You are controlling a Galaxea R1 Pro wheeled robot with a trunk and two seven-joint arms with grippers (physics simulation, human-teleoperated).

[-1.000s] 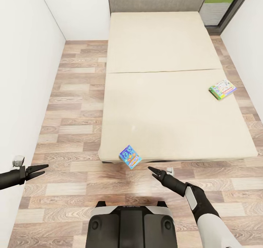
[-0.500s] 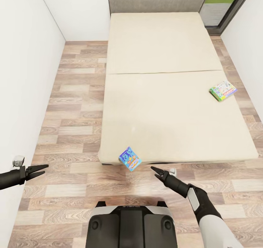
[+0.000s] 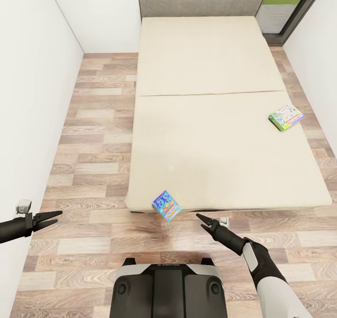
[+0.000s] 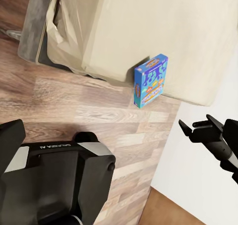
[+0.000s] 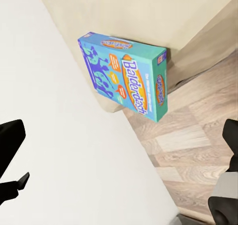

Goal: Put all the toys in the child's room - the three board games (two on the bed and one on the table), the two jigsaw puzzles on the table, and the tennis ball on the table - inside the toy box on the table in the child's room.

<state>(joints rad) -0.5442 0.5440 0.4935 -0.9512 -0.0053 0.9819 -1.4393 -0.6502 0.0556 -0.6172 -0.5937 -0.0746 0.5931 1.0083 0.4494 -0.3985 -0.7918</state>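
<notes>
Blue board game (image 3: 166, 205) tilted against bed (image 3: 224, 168) edge. Green board game (image 3: 285, 117) lying on mattress. Right gripper (image 3: 204, 220) fingers apart, empty; left gripper (image 3: 51, 216) fingers slightly apart.

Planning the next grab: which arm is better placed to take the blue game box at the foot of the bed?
Right. The right gripper sits close beside the blue game box at the bed edge, while the left gripper hangs far off near the wall.
</notes>
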